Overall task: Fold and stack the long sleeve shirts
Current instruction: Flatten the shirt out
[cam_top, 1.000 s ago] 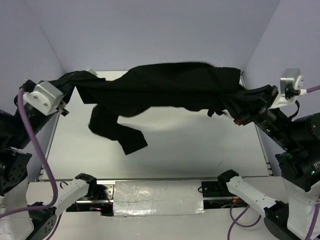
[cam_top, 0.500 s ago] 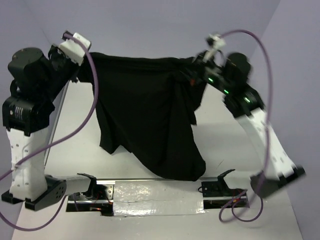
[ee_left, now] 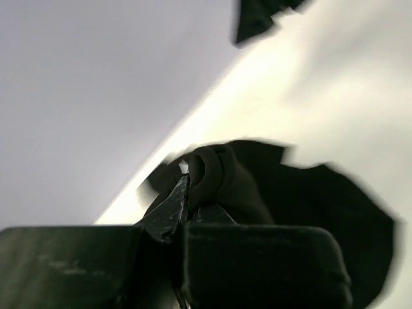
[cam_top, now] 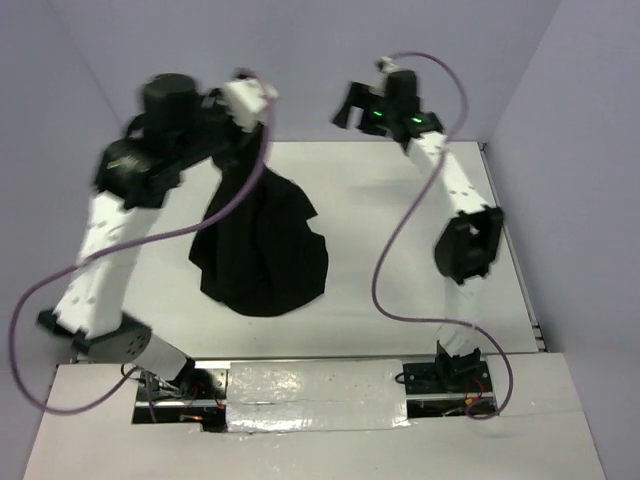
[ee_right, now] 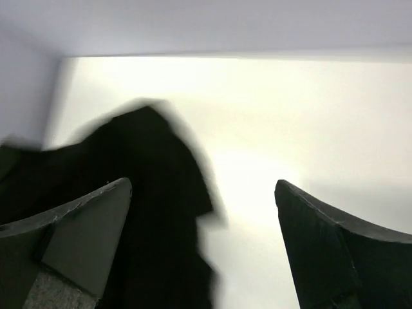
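The black long sleeve shirt [cam_top: 262,250] hangs in a bunched drape from my left gripper [cam_top: 236,140], and its lower part is heaped on the white table [cam_top: 420,260]. In the left wrist view the fingers [ee_left: 172,205] are shut on a rolled fold of the shirt [ee_left: 302,206]. My right gripper [cam_top: 347,106] is raised at the back of the table, to the right of the shirt and apart from it. It stands wide open [ee_right: 203,187] with nothing between its fingers, and the shirt [ee_right: 148,199] lies below and to its left.
Purple walls close in the table at the back and on both sides. A raised rail [cam_top: 524,290] runs along the right edge. Silver tape [cam_top: 315,385] covers the near edge between the arm bases. Purple cables [cam_top: 395,250] loop off both arms.
The right gripper has opened and let go of the shirt. The shirt, spread between both grippers before, now hangs from the left one alone. The left arm has swung toward the middle.
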`<state>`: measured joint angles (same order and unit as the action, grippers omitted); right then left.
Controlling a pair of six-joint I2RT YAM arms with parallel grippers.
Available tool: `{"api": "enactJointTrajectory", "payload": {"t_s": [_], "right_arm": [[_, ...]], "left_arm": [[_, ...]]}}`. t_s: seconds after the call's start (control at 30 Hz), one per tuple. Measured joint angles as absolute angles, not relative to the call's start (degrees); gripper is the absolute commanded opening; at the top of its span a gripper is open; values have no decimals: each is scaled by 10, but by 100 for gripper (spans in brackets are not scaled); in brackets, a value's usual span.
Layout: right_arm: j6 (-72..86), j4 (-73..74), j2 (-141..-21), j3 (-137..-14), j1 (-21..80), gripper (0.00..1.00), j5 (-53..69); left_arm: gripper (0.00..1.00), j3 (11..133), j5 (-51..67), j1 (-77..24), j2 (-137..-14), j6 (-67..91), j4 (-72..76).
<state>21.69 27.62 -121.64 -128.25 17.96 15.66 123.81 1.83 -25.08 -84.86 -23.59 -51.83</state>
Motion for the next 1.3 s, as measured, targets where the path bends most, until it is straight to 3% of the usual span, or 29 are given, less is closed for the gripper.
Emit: {"api": "enactJointTrajectory", "payload": {"t_s": [0.1,0.13,0.17,0.2,0.23,0.27,0.5,0.53,0.57,0.6,0.63,0.67,0.73,0.83,0.97,1.03,1.2,1.27,1.3], "right_arm": [[218,263,-1070,-1060,72,100,120],[218,263,-1013,-980,29,100,100],[217,259,-952,-907,-10,100,79],[216,267,-896,-852,-43,100,59],[215,274,-843,-809,-68,100,40],[212,278,-795,-782,-81,100,28],[190,271,-637,-741,-75,99,49],[188,269,-628,-727,-73,93,56],[188,261,-620,-707,-62,50,57],[184,257,-614,-687,-45,25,57],[189,252,-607,-660,-10,10,51],[194,250,-604,-635,32,19,49],[214,234,-609,-587,115,62,53],[240,218,-634,-537,191,77,54],[275,193,-666,-488,222,94,46],[280,191,-674,-469,223,99,36],[285,184,-742,-455,222,98,-24],[286,173,-785,-455,222,87,-33],[286,169,-808,-455,222,65,-35]], "left_arm": [[0,1302,52,-330,-957,-214,-516],[7,1343,64,-366,-1030,-204,-504],[24,1370,74,-391,-1089,-194,-493],[48,1384,81,-412,-1132,-190,-478],[94,1386,90,-433,-1171,-182,-460],[99,1379,98,-452,-1204,-172,-447],[99,1329,139,-502,-1244,-132,-419],[99,1310,137,-492,-1219,-132,-410],[99,1282,133,-476,-1184,-131,-406],[99,1246,129,-450,-1141,-131,-402],[97,1207,125,-420,-1095,-132,-396],[94,1166,118,-374,-1042,-133,-394],[86,1081,103,-272,-948,-138,-372],[87,942,68,-115,-844,-154,-350],[92,765,72,-56,-813,-182,-340],[94,676,76,-46,-839,-203,-322],[98,560,88,-43,-862,-241,-322],[98,567,91,-43,-870,-241,-298],[98,579,90,-43,-881,-238,-282]]}}
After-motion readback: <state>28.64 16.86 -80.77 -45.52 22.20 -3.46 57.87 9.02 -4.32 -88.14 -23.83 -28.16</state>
